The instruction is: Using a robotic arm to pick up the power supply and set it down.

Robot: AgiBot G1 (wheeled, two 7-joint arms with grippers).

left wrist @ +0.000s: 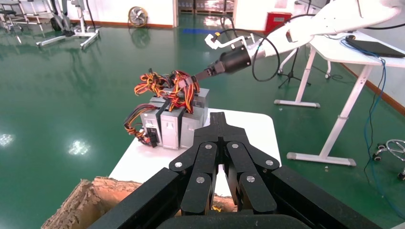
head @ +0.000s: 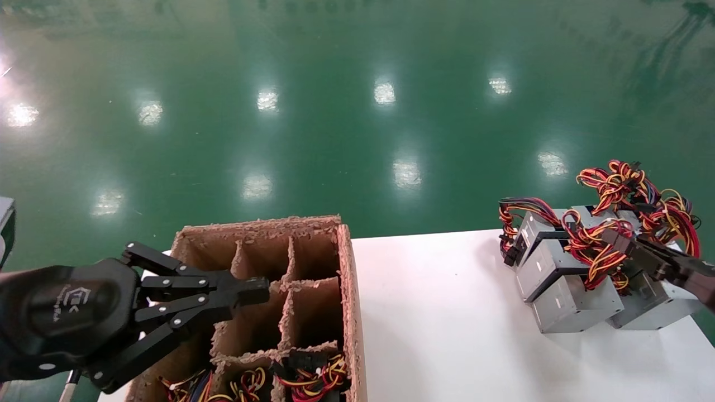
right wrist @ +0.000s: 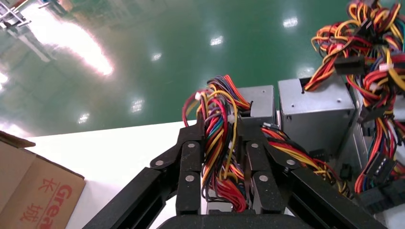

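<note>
Several grey units sit clustered on the white worktop [head: 447,312] at your right, and the power supply [head: 550,262] you want is among them, already lifted and set down. Your right gripper [right wrist: 224,143] reaches in from the right edge, its fingers [right wrist: 191,157] closed around that unit's wire bundle [right wrist: 219,157]. Letting go and backing away remain. Your left gripper [head: 254,290] hovers over the cardboard divider box [head: 346,279], fingers shut on nothing.

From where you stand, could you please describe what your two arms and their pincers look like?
Both end in black multi-link claws with silver rivets. The left pincer has a glossy black housing with a white logo. The right pincer sits on a black cylindrical wrist and a white-cased arm with a looping black cable.
</note>
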